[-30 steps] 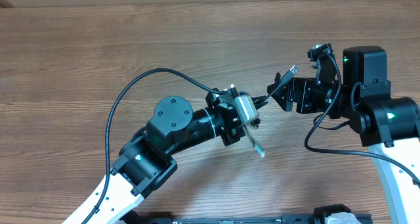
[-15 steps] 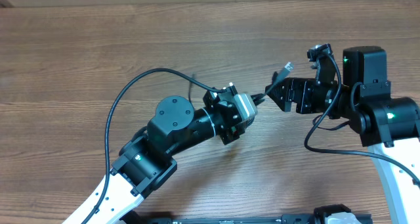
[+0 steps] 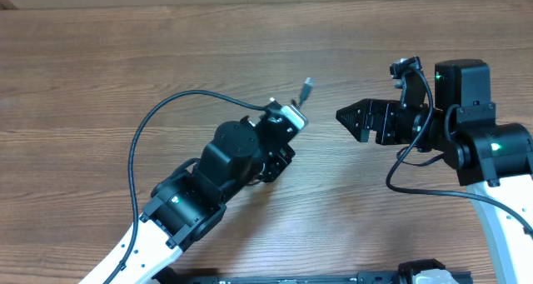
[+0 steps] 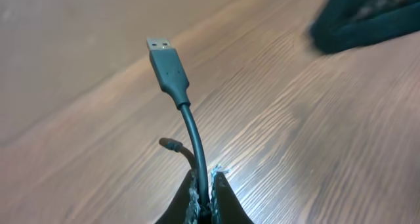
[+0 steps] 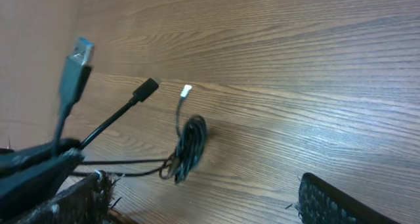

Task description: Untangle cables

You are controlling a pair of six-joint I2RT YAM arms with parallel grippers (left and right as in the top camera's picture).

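Overhead, the wooden bench (image 3: pixel 100 51) carries both arms, and a thick black wire (image 3: pixel 143 142) loops out beside the left arm (image 3: pixel 225 155). That arm reaches up and to the right from the near edge, its left jaws shut on the cables (image 3: pixel 306 90); only one plugged end shows here. The right arm (image 3: pixel 466 134) comes in from the right, its right jaws pointing left, near the left wrist but apart from it. In the left wrist view, the left jaws clamp a cord that rises to a USB plug (image 4: pixel 164 56). A shorter end (image 4: pixel 169 144) pokes out beside it, and the right arm's dark tip blurs the top right corner. In the right wrist view, the right jaws stand wide and empty. Ahead of them a black plug (image 5: pixel 147 89) and a white-tipped end (image 5: pixel 186 90) fan out above a small coil (image 5: pixel 189 145); I cannot tell whether the coil rests on the bench.
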